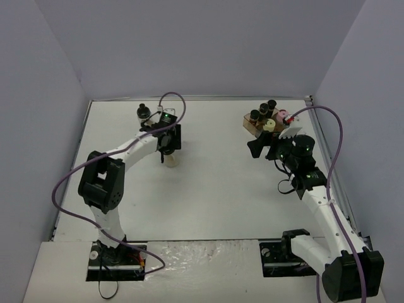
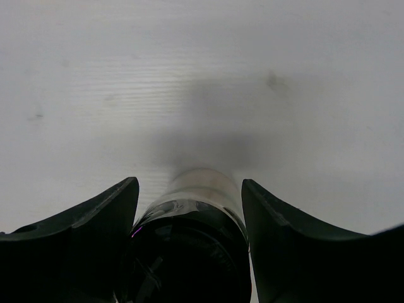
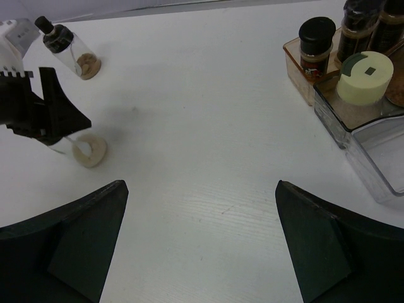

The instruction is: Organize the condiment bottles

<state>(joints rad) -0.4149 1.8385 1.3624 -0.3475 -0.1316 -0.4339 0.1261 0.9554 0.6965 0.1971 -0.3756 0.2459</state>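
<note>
Left gripper (image 2: 189, 183) had jaws clamped on a jar (image 2: 192, 221) on the table (image 2: 202, 76), well apart from the rack (image 3: 372, 158) w/ other jars (image 3: 317, 44). Right gripper (image 3: 201, 189) jaws stood apart, empty. We judged it the release step; next needed the left jaws to open.

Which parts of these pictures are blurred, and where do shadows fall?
Left wrist view: the spice jar is close and blurred, with a soft shadow on the table beyond it. Right wrist view: the yellow-capped jar is sharp. Top view: even, soft light.

The rack (image 3: 295, 60) is amber-brown; the jars (image 3: 314, 60) have black caps (image 3: 317, 28), a pale yellow cap (image 3: 366, 77), a pink cap (image 1: 285, 116).
</note>
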